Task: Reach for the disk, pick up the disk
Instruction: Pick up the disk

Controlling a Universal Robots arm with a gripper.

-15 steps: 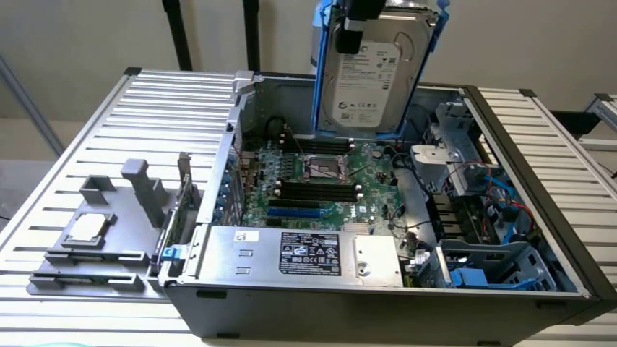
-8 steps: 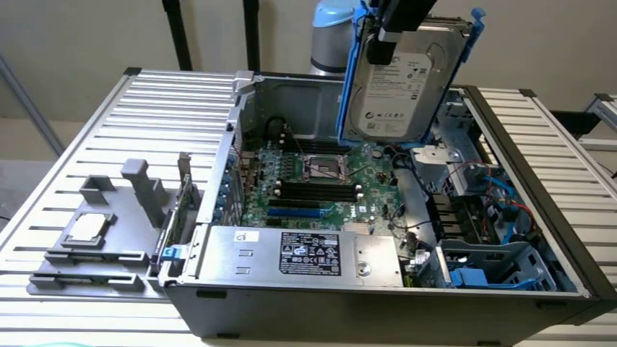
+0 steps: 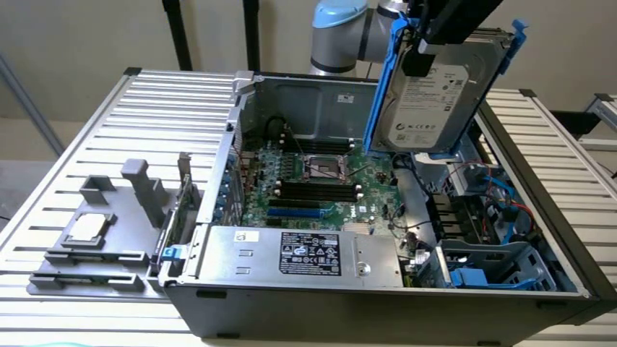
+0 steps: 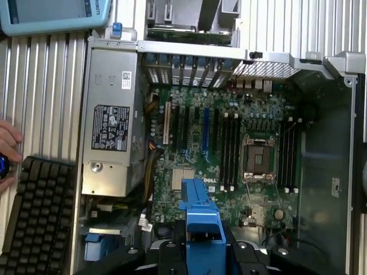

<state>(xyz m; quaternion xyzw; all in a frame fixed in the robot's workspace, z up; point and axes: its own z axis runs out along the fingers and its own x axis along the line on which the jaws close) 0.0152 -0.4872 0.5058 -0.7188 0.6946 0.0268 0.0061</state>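
Blue-railed, the disk [image 3: 438,94] hangs upright above the open computer case [image 3: 289,108], clear of the motherboard [image 3: 308,184], the gripper [image 3: 434,43] fingers clamped on its upper end.

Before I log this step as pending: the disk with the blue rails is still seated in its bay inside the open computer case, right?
Not quite. The exterior view shows the disk, in its blue rails, held up by the gripper above the open computer case, not seated in a bay.
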